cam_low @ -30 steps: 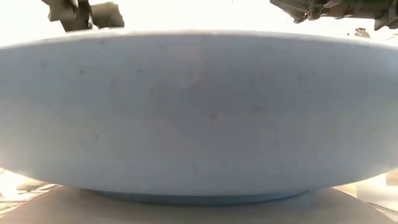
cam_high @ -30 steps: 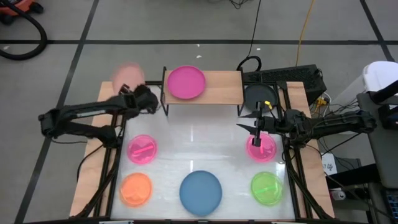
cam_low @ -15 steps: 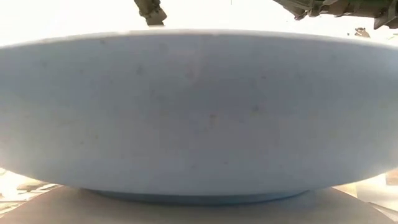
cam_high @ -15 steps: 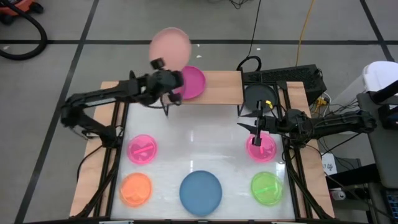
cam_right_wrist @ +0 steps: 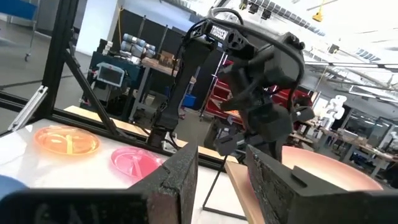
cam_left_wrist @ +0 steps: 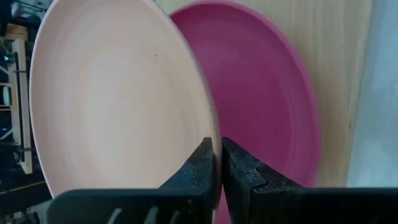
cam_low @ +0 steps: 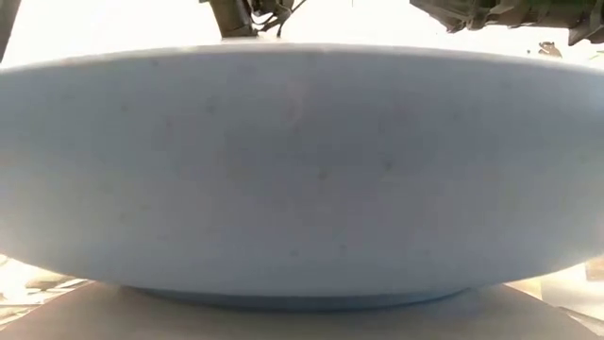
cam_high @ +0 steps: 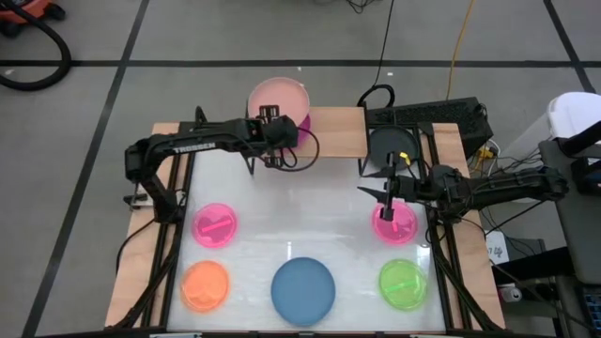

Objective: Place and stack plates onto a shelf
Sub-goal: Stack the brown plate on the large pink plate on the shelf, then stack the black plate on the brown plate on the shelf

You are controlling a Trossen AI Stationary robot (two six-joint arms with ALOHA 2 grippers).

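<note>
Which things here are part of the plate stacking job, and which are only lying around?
Part of the job:
pale pink plate, held by left gripper
magenta plate
shelf
blue plate
orange plate
green plate

Lying around:
yellow cable
orange vacuum

Eight plates in my view: pale pink (cam_high: pixel 278 99); magenta (cam_high: pixel 302 123); two hot pink (cam_high: pixel 215 225) (cam_high: pixel 395 223); orange (cam_high: pixel 205 285); blue (cam_high: pixel 303 290); green (cam_high: pixel 404 284); dark grey; one shelf (cam_high: pixel 336 131); my two grippers (cam_high: pixel 273 133) (cam_high: pixel 388 197).
</note>
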